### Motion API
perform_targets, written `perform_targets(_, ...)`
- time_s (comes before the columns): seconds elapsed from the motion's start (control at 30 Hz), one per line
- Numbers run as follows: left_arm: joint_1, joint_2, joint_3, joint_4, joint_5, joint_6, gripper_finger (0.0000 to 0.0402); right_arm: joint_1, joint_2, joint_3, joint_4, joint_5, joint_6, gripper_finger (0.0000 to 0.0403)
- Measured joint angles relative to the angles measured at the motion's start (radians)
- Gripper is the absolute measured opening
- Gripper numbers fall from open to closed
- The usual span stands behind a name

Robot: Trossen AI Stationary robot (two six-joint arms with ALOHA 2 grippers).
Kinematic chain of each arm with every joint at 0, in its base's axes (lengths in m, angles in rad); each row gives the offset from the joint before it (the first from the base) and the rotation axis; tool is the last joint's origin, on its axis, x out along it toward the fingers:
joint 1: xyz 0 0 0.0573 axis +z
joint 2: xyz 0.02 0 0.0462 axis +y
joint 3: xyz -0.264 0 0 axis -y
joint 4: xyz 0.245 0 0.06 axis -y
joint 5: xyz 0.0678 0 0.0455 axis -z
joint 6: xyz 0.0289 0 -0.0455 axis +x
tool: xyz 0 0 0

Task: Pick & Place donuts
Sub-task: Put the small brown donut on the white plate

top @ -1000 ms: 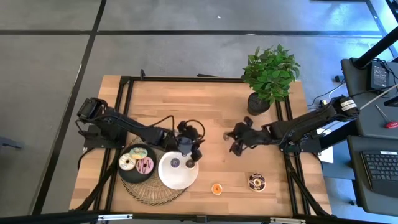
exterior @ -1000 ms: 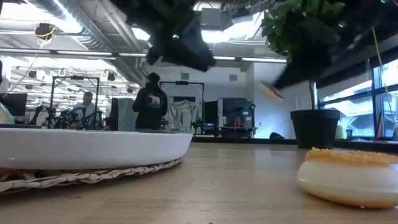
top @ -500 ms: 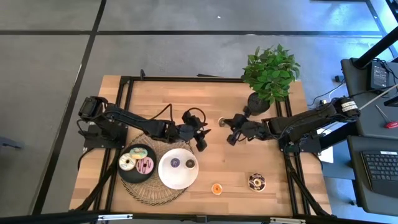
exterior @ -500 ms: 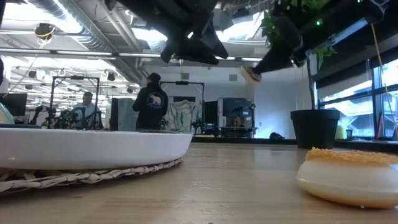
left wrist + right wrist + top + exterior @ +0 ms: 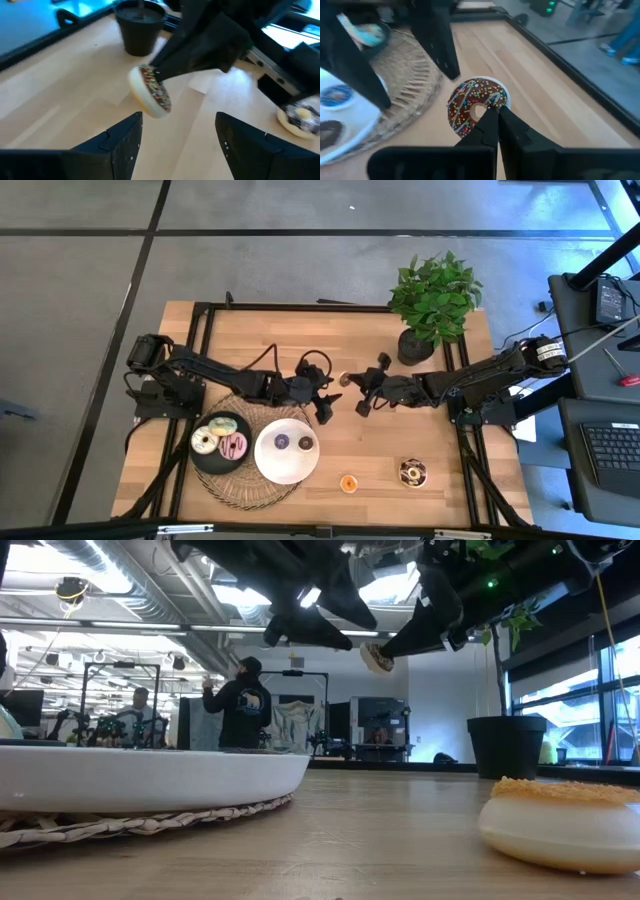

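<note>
The right gripper (image 5: 493,114) pinches a round, brown-iced sprinkled donut (image 5: 476,104) by its rim, held in the air; just facing it, the left gripper (image 5: 177,131) hangs with its fingers spread, empty. Below the left gripper a smooth white plate (image 5: 270,465) carries two donuts on a woven mat (image 5: 238,488).

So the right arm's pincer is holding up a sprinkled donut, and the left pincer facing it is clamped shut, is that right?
Not quite. The right pincer does hold the sprinkled donut off the table, but the left pincer facing it is open, not shut. The left wrist view shows its two fingers standing wide apart with the donut in front of them.
</note>
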Motion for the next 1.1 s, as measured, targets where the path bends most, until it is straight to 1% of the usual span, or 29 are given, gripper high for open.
perform_targets(0.1,-0.001,0.0,0.0,0.0,0.006,0.01,0.0243,0.0,0.0,0.0,0.007,-0.037,0.005,0.0006)
perform_targets(0.27,0.002,0.0,0.0,-0.003,-0.046,0.009,0.0242,0.0,0.0,0.0,0.029,-0.043,0.006,0.0006)
perform_targets(0.37,0.004,0.0,0.0,-0.008,-0.073,0.013,0.024,0.003,0.0,0.0,0.048,-0.079,0.005,0.0006)
perform_targets(0.47,0.004,0.0,0.0,-0.007,-0.077,0.043,0.0235,0.004,0.0,0.0,0.05,-0.087,0.004,0.0006)
perform_targets(0.63,0.004,0.0,0.0,-0.015,-0.078,0.052,0.0222,0.003,0.0,0.0,0.057,-0.104,0.004,0.0006)
perform_targets(0.8,0.004,0.0,0.0,-0.033,-0.078,0.052,0.0196,0.003,0.0,0.0,0.063,-0.116,0.004,0.0006)
perform_targets(1.1,0.004,0.0,0.0,-0.038,-0.074,0.054,0.0127,0.003,0.0,0.0,0.071,-0.13,0.0,0.0006)
